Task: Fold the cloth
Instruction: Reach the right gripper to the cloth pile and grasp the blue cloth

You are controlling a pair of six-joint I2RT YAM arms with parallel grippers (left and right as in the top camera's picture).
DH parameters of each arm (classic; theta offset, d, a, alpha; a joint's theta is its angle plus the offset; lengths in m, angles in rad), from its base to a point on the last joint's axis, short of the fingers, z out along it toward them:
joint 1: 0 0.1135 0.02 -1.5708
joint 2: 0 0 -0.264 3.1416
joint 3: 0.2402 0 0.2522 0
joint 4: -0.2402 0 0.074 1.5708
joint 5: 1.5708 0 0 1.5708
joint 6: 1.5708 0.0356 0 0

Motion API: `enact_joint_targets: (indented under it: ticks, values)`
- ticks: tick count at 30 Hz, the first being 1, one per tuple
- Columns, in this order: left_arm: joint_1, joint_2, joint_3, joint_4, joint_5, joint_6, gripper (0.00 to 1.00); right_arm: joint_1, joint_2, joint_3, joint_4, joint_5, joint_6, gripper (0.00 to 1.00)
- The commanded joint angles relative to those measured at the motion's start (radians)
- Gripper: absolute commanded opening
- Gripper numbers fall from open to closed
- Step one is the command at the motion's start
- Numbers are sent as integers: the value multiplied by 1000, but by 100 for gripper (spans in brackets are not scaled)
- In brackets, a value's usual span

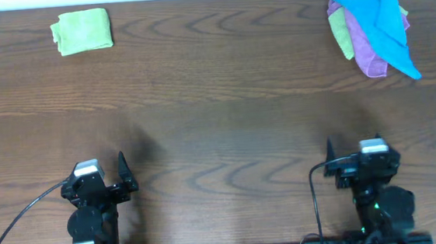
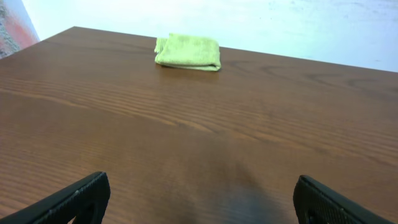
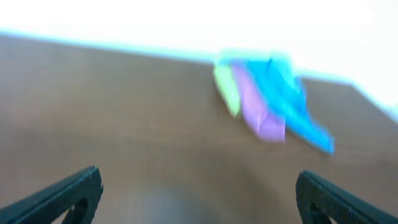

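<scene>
The sky-blue cloth (image 1: 381, 19) lies crumpled on top of a pile at the table's far right corner. It also shows, blurred, in the right wrist view (image 3: 289, 99). My left gripper (image 1: 122, 175) is open and empty near the front left edge, far from the cloth; its fingers show at the bottom of the left wrist view (image 2: 199, 202). My right gripper (image 1: 331, 158) is open and empty near the front right edge, well short of the pile; its fingers show at the bottom of the right wrist view (image 3: 199, 196).
A purple cloth (image 1: 367, 52) and a lime-green cloth (image 1: 341, 33) lie under the blue one in the pile. A folded lime-green cloth (image 1: 81, 31) sits at the far left, also in the left wrist view (image 2: 188, 51). The wood table (image 1: 218, 122) ends just behind both.
</scene>
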Motion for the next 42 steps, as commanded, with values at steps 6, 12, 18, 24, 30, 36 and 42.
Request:
enact_joint_targets:
  ticks: [6, 12, 18, 24, 30, 36, 42]
  values:
    - [7, -9, -27, -7, -17, 7, 95, -10, 59, 1, 240, 109, 273, 99]
    - [7, -9, -27, -7, -17, 7, 96, -16, 304, 36, 399, 123, 352, 99]
    - [7, -9, -27, -7, -17, 6, 95, -63, 649, 197, 451, 124, 358, 99]
    - [7, -9, -27, -7, -17, 7, 95, -111, 1023, 439, 442, 123, 358, 99]
    - [7, -9, -27, -7, -18, 7, 95, -165, 1378, 766, 299, 117, 358, 99]
    - [7, -9, -27, -7, -17, 7, 95, -225, 1634, 1087, 154, 117, 357, 99]
    - [7, -9, -27, -7, -17, 7, 95, -296, 1884, 1358, 70, 86, 341, 99]
